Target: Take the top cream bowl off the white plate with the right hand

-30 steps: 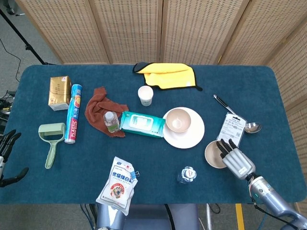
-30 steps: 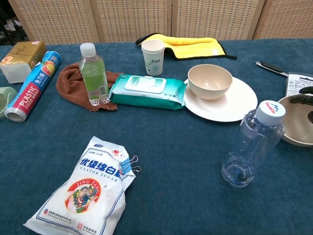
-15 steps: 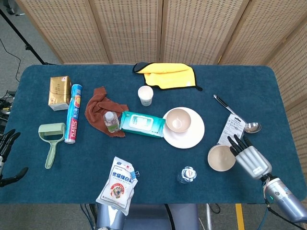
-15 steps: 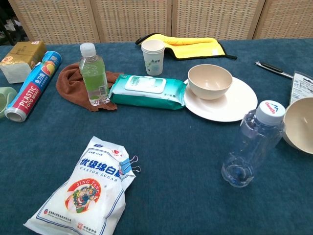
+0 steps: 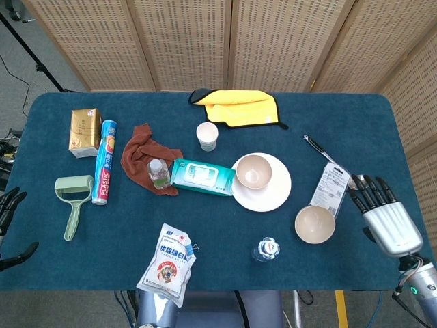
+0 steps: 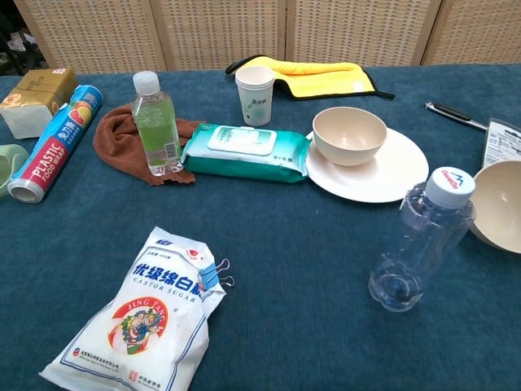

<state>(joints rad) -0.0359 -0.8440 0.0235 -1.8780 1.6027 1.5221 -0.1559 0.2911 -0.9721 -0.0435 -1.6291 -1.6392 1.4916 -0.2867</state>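
Note:
One cream bowl (image 5: pixel 253 171) (image 6: pixel 349 134) stands on the white plate (image 5: pixel 276 197) (image 6: pixel 391 178). A second cream bowl (image 5: pixel 315 225) (image 6: pixel 498 204) sits on the blue cloth, right of the plate and off it. My right hand (image 5: pixel 384 214) hovers to the right of that bowl, apart from it, fingers spread and holding nothing. The chest view does not show it. My left hand (image 5: pixel 9 208) shows only as dark fingers at the far left edge of the head view, holding nothing.
A clear empty bottle (image 5: pixel 266 249) (image 6: pixel 418 244) stands near the front, left of the loose bowl. A packet (image 5: pixel 330 184) and a ladle (image 5: pixel 334 164) lie behind it. Wet wipes (image 5: pixel 202 177), a paper cup (image 5: pixel 207 136), a yellow cloth (image 5: pixel 241 108) and a sugar bag (image 5: pixel 168 263) are elsewhere.
My right hand let go of the cream bowl and lifted up. The bowl now rests on the cloth by itself.

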